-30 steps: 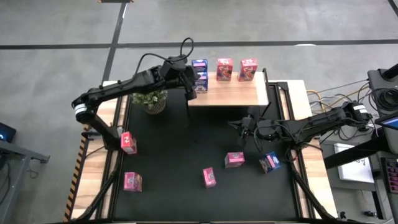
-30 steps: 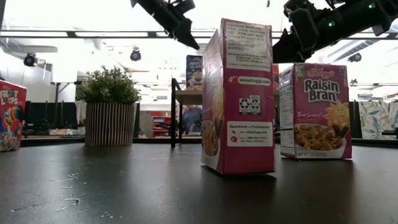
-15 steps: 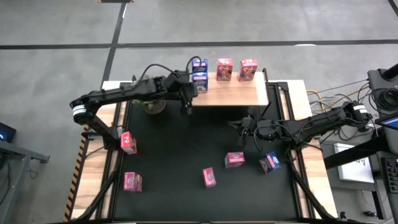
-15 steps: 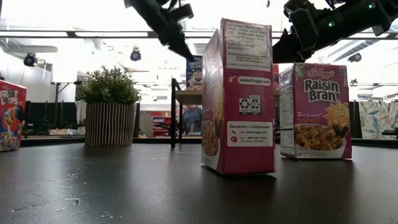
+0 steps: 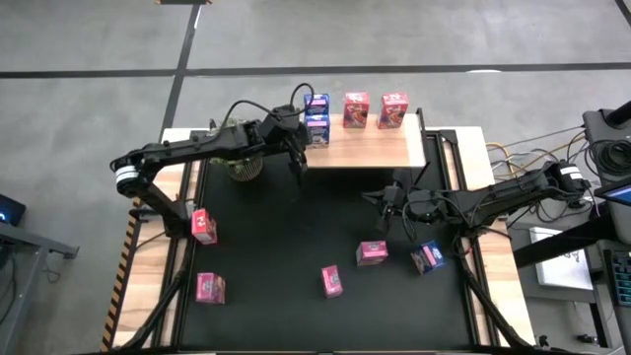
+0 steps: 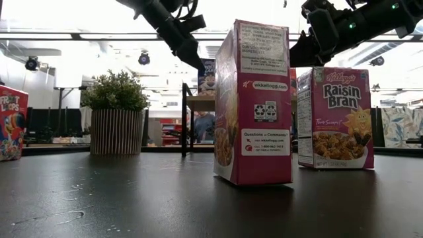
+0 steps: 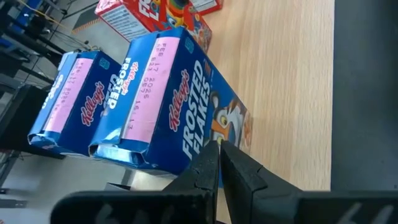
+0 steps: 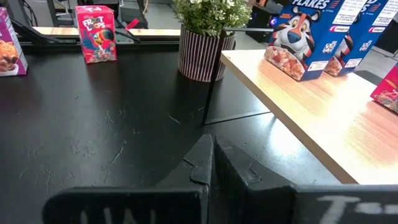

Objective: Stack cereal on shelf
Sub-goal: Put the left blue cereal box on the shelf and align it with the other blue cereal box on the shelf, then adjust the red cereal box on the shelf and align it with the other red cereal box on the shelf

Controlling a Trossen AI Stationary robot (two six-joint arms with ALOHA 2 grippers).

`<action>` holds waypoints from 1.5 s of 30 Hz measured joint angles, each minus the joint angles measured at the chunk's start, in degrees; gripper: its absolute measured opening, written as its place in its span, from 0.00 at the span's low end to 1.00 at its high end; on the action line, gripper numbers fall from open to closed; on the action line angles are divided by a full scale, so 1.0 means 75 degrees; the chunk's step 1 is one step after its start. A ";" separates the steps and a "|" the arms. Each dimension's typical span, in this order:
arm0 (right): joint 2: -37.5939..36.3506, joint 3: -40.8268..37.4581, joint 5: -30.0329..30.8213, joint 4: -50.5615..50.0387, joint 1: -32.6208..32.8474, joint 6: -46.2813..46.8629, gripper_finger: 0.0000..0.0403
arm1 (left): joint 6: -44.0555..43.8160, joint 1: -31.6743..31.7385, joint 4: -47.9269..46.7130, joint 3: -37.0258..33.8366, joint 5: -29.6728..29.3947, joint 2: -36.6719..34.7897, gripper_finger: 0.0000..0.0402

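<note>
The shelf (image 5: 375,146) stands at the table's far side, a pale wood board on black posts. On it stand two blue cereal boxes (image 5: 316,126) at its left end and two red ones (image 5: 356,108) to their right. My left gripper (image 5: 298,164) is shut and empty, just off the shelf's left front corner; in the left wrist view its tips (image 7: 219,155) sit close to a blue Frosted Flakes box (image 7: 180,106). My right gripper (image 5: 381,203) hangs shut and empty over the table in front of the shelf (image 8: 311,106). Several more boxes stand on the black tabletop: red (image 5: 203,226), pink (image 5: 332,281), blue (image 5: 427,257).
A potted plant (image 5: 244,164) sits at the shelf's left, partly under my left arm. In the low view a pink box (image 6: 253,102) and a Raisin Bran box (image 6: 337,119) stand close up, with a Froot Loops box (image 6: 12,122) far left. Cables lie along the right edge.
My left gripper has drawn back from the blue boxes on the shelf to just off its left front corner. The right arm has not moved.
</note>
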 joint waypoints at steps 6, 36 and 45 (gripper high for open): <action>0.0000 0.0000 0.0002 0.0000 0.0000 0.0000 0.02 | -0.0032 0.0027 0.0003 -0.0003 0.0003 0.0000 0.00; -0.0055 0.0472 -0.1096 -0.0193 0.0183 0.0200 0.02 | -0.0437 -0.0630 0.0361 -0.0023 0.0463 -0.0381 0.00; -0.0041 0.2130 -0.1603 -0.2832 0.1683 0.0794 0.02 | -0.1190 -0.2272 0.0814 -0.0875 0.1075 -0.1495 0.00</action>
